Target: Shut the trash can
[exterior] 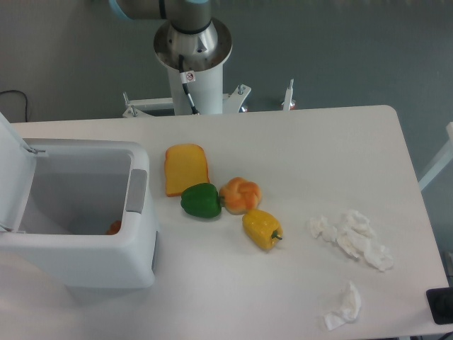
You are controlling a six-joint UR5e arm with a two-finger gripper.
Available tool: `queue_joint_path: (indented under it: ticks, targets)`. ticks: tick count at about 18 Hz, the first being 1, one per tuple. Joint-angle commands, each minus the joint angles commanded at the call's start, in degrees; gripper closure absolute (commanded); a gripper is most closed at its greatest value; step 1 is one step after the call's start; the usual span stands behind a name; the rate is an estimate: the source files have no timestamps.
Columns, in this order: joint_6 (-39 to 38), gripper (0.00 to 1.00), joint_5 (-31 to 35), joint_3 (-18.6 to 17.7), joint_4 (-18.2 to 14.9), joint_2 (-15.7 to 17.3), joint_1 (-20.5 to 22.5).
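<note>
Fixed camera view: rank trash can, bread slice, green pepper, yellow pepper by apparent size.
1. trash can, by far the largest
2. bread slice
3. green pepper and yellow pepper: look about alike, not ranked

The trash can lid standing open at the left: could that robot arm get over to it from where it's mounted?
Probably yes. The lid stands upright at the trash can's left edge with nothing above it, and the arm's base sits just behind the table. The gripper is out of view.
</note>
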Motion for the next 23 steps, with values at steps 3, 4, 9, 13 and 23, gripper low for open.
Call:
queue_joint_path:
  ticks: [3, 4, 9, 13, 23]
  targets:
    - [0.0, 0.00, 0.0, 0.2, 0.0, -0.7, -0.2]
    - [0.0, 0.00, 0.0, 0.1, 0.0, -1.0, -0.2]
    - [0.0, 0.00, 0.1, 0.3, 0.0, -1.5, -0.4]
    - [0.2, 0.00, 0.7, 0.2, 0.0, -2.2, -0.4]
    - [0.4, 0.00, 3.5, 0.1, 0.0, -2.1, -0.4]
